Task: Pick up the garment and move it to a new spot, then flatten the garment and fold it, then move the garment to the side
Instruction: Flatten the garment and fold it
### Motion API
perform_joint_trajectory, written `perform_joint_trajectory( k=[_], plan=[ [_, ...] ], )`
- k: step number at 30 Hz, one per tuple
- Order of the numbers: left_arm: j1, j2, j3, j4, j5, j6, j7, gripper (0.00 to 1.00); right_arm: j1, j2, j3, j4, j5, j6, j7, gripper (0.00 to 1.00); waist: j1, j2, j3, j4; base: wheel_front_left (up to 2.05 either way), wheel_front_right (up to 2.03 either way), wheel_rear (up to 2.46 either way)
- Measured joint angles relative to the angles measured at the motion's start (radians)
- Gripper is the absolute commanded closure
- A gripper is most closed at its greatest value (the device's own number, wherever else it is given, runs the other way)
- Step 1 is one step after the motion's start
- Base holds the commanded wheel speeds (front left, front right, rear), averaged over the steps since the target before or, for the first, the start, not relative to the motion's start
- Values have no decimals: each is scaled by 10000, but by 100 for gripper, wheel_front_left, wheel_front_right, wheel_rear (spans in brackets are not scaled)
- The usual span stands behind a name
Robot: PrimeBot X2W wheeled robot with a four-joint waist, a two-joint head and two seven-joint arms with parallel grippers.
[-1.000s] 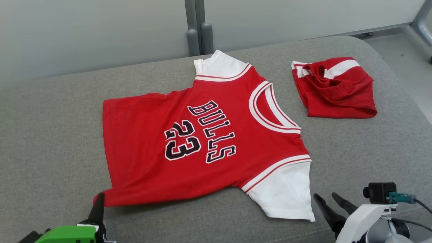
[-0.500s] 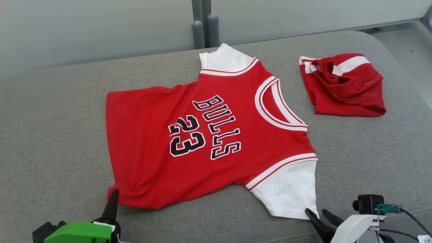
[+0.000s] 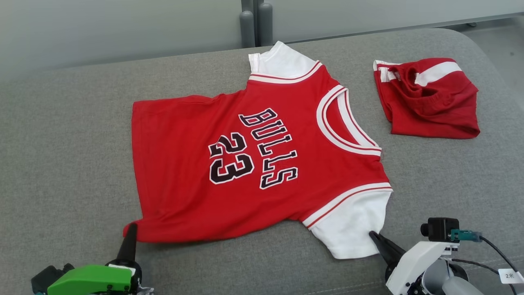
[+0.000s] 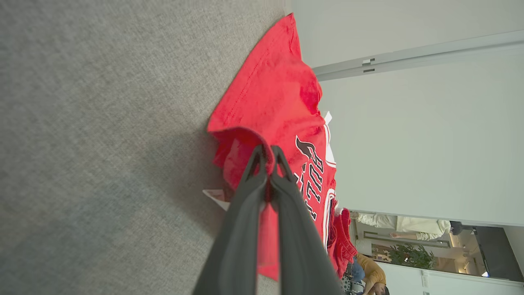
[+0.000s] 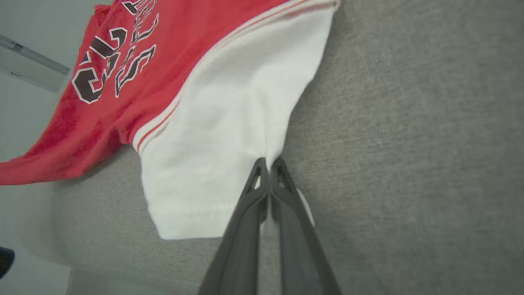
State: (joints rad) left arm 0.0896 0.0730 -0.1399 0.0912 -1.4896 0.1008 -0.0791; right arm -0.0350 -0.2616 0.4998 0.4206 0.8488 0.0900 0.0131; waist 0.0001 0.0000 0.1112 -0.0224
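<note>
Red jersey (image 3: pixel 245 164) lies flat beyond both jaws: hem corner (image 4: pixel 241 135) pinched by L jaws, white sleeve (image 5: pixel 229 135) edge by R jaws. Thin bites; cloth may be lost if pulled unevenly.

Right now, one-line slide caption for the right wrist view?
Right fingers shut on the white sleeve of the red jersey, on grey cushion.
</note>
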Motion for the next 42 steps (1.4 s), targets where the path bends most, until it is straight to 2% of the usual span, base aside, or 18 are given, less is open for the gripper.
perform_joint_trajectory(
  k=[6, 12, 18, 25, 28, 32, 34, 38, 39, 42],
  plan=[
    [-244, -6, 311, -414, 2, -174, -328, 100, -625, 127, -497, -1007, 470, 242, -708, 100, 0, 0, -136, -142, 0, 0, 0],
    [-1119, 125, 656, -1388, 382, -663, -853, 100, -1641, 194, -1252, -2846, 1258, 330, -1599, 100, 0, 0, -433, -312, 0, 0, 0],
    [-2165, 546, 763, -3055, 993, -999, -1080, 100, -2557, 25, -1321, -5007, 1687, 328, -2036, 100, -1, 0, -889, -453, 0, 0, 0],
    [-3251, 1160, 949, -5551, 1580, -955, -1060, 100, -3483, -585, -1511, -7630, 2144, 330, -2113, 100, 0, 0, -1413, -585, 0, 0, 0],
    [-3750, 1352, 965, -6489, 1592, -610, -821, 100, -3773, -905, -2136, -8299, 2196, 330, -2157, 100, 0, 0, -1528, -618, 0, 0, 0],
    [-4109, 1559, 901, -6874, 1751, 12, -418, 100, -3848, -1377, -3083, -8412, 2353, 322, -2146, 100, 0, 0, -1491, -562, 0, 0, 0],
    [-4136, 1638, 951, -6613, 1778, 253, -221, 100, -3848, -1361, -3193, -8241, 2796, 153, -1954, 100, 0, 0, -1405, -515, 0, 0, 0],
    [-4136, 1728, 922, -5246, 1806, 366, 295, 100, -3871, -1302, -2715, -7241, 3313, -347, -1101, 100, 0, 0, -1098, -424, 0, 0, 0],
    [-4136, 1728, 922, -5246, 1806, 366, 295, 100, -3871, -1302, -2715, -7241, 3313, -347, -1101, 100, 0, 0, -1098, -424, 0, 0, 0],
    [-4196, 1941, 637, -3814, 2052, 366, 750, 100, -4342, -1124, -2054, -6025, 3384, -686, -439, 100, 0, 0, -778, -354, 0, 0, 0]
  ],
)
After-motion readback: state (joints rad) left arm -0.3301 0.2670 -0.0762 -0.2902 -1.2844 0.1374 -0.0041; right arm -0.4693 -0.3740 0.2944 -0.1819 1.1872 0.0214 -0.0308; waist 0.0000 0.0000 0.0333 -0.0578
